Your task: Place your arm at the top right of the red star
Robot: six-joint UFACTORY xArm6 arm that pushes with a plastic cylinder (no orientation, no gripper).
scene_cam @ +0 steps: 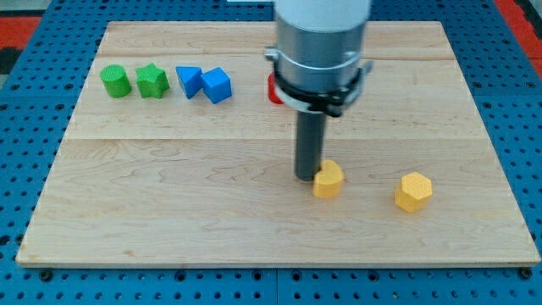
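A red block (pixel 273 88) shows only as a small red edge at the left of the arm's grey body; its shape cannot be made out and most of it is hidden. My tip (pixel 306 177) rests on the board below that red block, touching the left side of a yellow heart-shaped block (pixel 329 180). A yellow hexagonal block (pixel 413 191) lies further toward the view's right.
At the view's upper left stand a green cylinder (pixel 115 81), a green star (pixel 152 81), a blue triangular block (pixel 188 81) and a blue cube (pixel 217 85) in a row. The wooden board (pixel 169 203) ends in edges on all sides over a blue pegboard.
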